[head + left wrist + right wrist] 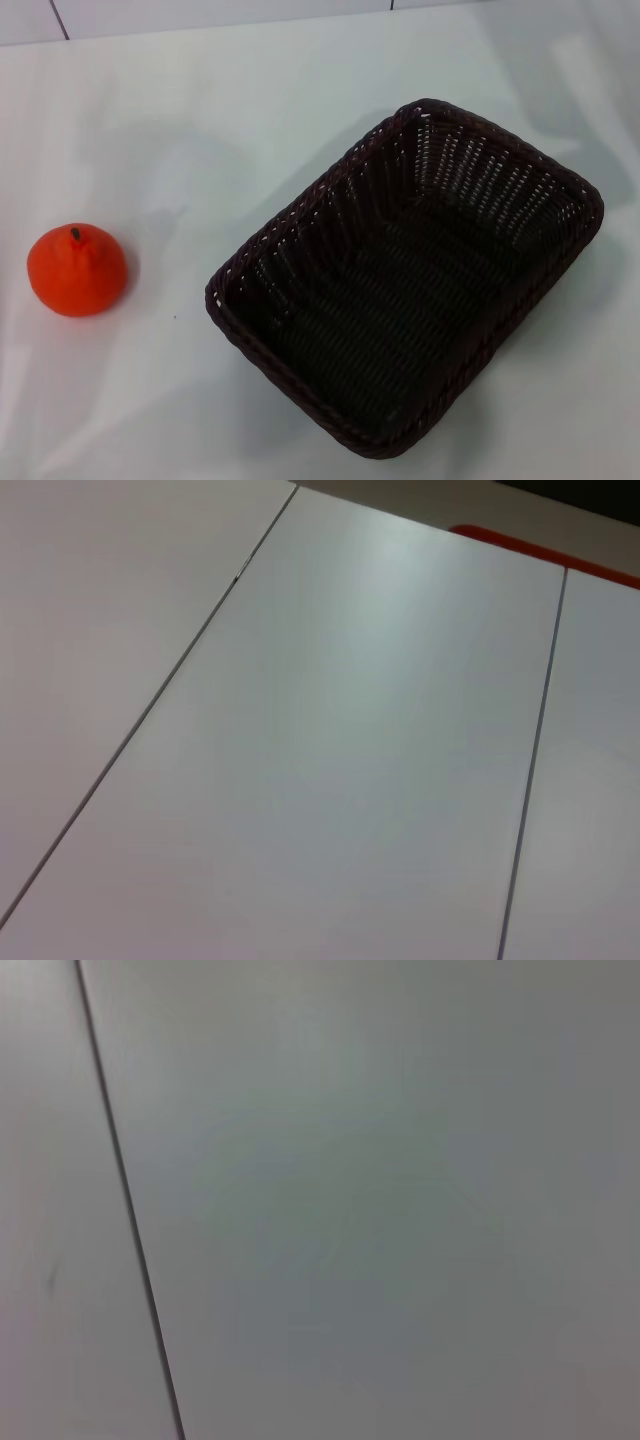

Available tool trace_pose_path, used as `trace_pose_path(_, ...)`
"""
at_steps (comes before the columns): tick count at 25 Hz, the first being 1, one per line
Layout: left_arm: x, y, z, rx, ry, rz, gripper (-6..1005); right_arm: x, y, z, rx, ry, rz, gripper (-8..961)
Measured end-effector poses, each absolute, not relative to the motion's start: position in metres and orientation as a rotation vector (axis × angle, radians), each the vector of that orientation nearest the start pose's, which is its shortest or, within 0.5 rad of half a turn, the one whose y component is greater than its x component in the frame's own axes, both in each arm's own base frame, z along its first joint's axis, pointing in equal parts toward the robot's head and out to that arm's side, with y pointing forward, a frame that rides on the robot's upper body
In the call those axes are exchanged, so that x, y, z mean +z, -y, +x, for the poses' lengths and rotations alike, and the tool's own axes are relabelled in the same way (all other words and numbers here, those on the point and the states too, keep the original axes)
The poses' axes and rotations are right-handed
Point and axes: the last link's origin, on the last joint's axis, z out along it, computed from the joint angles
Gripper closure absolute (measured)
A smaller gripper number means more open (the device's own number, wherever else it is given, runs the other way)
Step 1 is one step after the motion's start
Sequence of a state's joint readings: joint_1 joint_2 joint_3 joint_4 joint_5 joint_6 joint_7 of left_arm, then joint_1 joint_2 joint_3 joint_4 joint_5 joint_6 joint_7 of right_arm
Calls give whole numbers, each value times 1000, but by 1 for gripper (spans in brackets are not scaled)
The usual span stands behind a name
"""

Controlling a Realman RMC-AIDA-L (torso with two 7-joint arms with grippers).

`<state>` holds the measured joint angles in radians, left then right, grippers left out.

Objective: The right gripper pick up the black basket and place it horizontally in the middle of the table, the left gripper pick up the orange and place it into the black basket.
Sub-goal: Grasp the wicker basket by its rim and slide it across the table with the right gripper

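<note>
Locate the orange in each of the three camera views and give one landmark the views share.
Head view: the orange sits on the table at the left edge, apart from the black basket.
Left wrist view: not in it; mostly white panels with dark seams.
Right wrist view: not in it; only a plain pale surface with one dark seam.
Shared landmark: only the white surface itself; neither claw shows anywhere.

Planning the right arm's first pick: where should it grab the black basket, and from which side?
Probably the braided rim of the black basket on its right long wall, approached from above on the robot's right, one finger inside, one outside. The basket lies diagonally on the table, empty, its walls sloping outward; the body looks too wide to span. The orange sits apart, left.
</note>
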<state>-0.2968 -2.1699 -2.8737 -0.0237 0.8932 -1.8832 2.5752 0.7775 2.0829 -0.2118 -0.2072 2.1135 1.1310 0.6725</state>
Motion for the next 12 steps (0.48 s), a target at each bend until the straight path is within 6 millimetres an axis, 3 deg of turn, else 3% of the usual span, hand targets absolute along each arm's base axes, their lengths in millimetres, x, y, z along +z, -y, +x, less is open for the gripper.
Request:
trace_pose_path(8,51,-235,-326,-1277,404,-1096,97,82,-444,253,-1193,1482,-740,220)
trace_pose_path(12,51,-235,-325,-1276,395,-1115,97,87,-448,241,-1009,1687,-777,220)
